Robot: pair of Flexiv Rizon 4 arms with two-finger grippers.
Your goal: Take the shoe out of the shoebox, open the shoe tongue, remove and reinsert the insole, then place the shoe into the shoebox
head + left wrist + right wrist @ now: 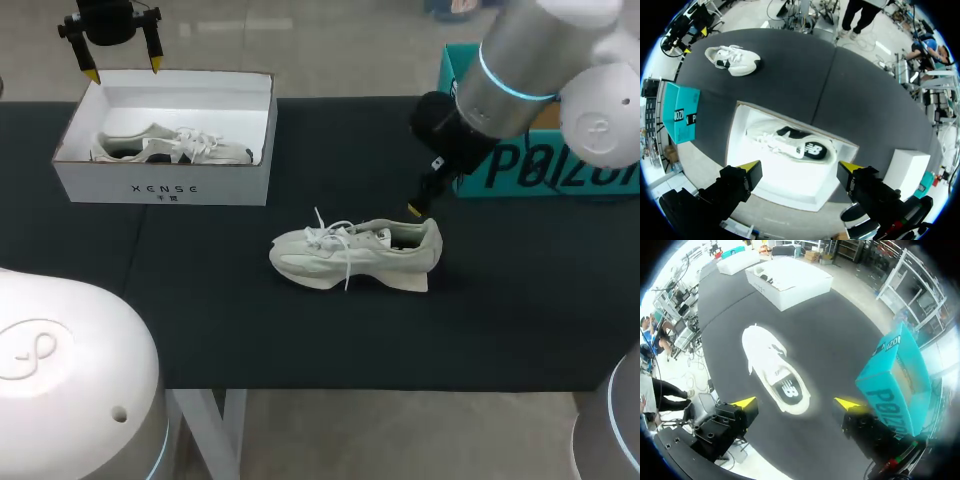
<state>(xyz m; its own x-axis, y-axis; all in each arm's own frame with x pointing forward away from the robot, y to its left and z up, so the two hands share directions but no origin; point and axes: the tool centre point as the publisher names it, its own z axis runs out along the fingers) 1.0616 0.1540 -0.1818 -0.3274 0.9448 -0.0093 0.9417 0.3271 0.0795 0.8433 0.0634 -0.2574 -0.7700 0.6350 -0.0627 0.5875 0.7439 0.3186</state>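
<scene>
- Black tabletop (300, 340) carries all the items we log below.
- White shoebox (165, 186), lid off, sits at the tabletop's far left corner.
- Teal box (545, 170) stands at the far right, partly hidden by our right arm.
- Loose shoe (355, 255), pale, rests sole down near the tabletop's middle. Its toe points to our left and its laces are slack. It is well apart from the shoebox.
- Boxed shoe (170, 147), same kind, lies inside the shoebox along its length.
- Left pincer (800, 167): fingers spread wide, gripping nothing. It hangs above the shoebox, toward its far edge.
- Right pincer (795, 403): fingers spread wide, gripping nothing. It hangs over the loose shoe's heel end.
</scene>
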